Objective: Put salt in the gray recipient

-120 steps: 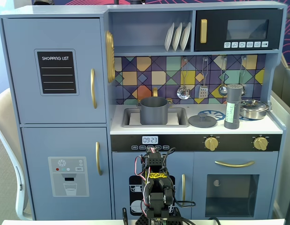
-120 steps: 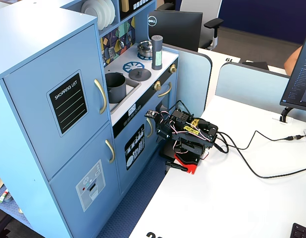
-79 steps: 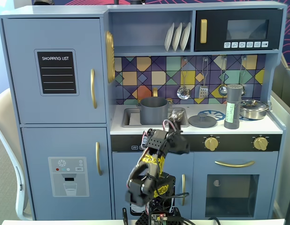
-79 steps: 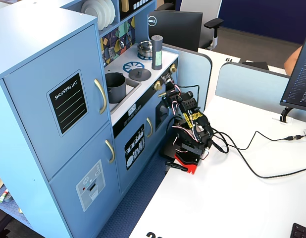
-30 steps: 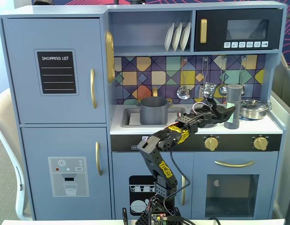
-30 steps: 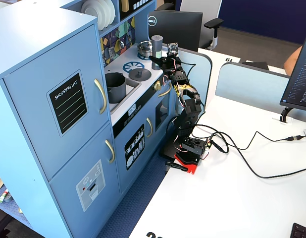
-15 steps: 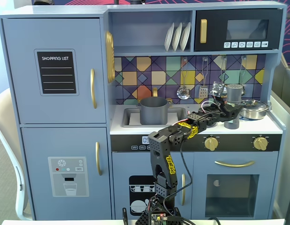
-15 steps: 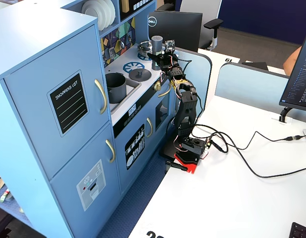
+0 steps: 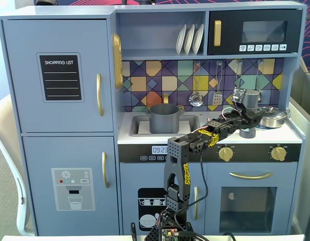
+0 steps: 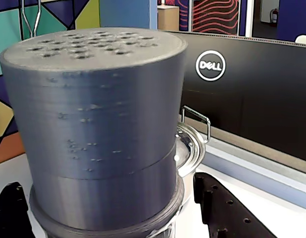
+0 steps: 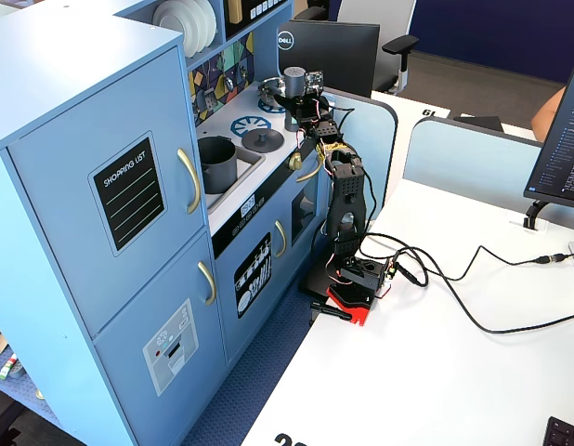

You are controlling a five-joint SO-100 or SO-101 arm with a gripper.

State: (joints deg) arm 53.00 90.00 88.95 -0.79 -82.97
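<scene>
The salt shaker (image 9: 252,99) is a grey cylinder with holes in its top, standing on the stove top at the right of the toy kitchen. It fills the wrist view (image 10: 98,124) and shows in the other fixed view (image 11: 293,78). My gripper (image 10: 111,201) is open with one black finger on each side of the shaker's base. A small gap shows at the right finger (image 10: 227,208). The gripper also shows in both fixed views (image 9: 244,120) (image 11: 298,98). The grey pot (image 9: 163,118) stands in the sink, left of the arm, and its inside is hidden (image 11: 217,163).
A shiny steel pot with lid (image 9: 273,117) stands just right of the shaker, close behind it in the wrist view (image 10: 191,145). Utensils (image 9: 196,98) hang on the tiled back wall. A Dell monitor (image 10: 242,99) stands beyond the kitchen's side. A dark burner plate (image 11: 264,139) lies between sink and shaker.
</scene>
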